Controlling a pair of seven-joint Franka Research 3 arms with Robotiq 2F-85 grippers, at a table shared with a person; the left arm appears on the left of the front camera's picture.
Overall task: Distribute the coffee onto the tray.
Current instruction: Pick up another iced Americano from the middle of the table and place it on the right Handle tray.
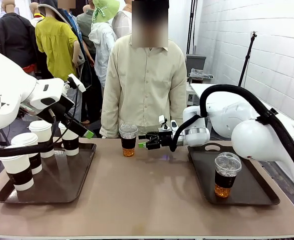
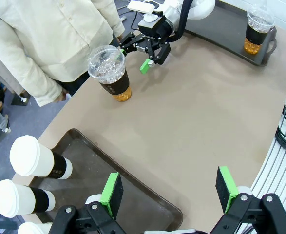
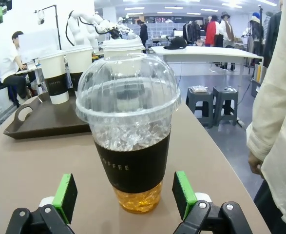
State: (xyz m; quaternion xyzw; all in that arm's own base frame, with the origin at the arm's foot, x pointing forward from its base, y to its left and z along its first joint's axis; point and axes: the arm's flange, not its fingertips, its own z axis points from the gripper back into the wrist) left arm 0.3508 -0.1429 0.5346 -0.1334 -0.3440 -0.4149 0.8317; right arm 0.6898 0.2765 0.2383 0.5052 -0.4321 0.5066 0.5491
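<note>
**Right claw open at amber cup, far edge of tabletop**

Clear plastic dome-lidded cup of amber drink with black sleeve (image 1: 128, 139) stands upright on the bare tabletop near its far edge, about mid-width, just in front of the person in the cream shirt (image 1: 144, 85). Right gripper (image 1: 142, 141) is level with the cup on its right side, jaws spread; in the right wrist view the cup (image 3: 129, 131) sits between the green pads (image 3: 66, 197), not touching either. Left wrist view shows the same cup (image 2: 110, 72) and the right gripper (image 2: 140, 51) beside it.

Second clear dome-lidded amber cup (image 1: 226, 174) stands upright on the dark brown tray at the right end of the tabletop (image 1: 257, 195), alone there.

Dark brown tray at the left end (image 1: 51, 187) carries white lidded paper cups with black sleeves (image 1: 17, 171), four visible in the front view, grouped at its left and far side. Left gripper (image 1: 79, 131) hangs over that tray's far edge, jaws apart, holding nothing; its green pads (image 2: 112, 193) in the left wrist view frame the tray corner and bare table.

Brown tabletop (image 1: 152, 195), bare between the trays. White brick wall on the right; the person's hand (image 3: 256, 162) hangs at the table's edge.
</note>
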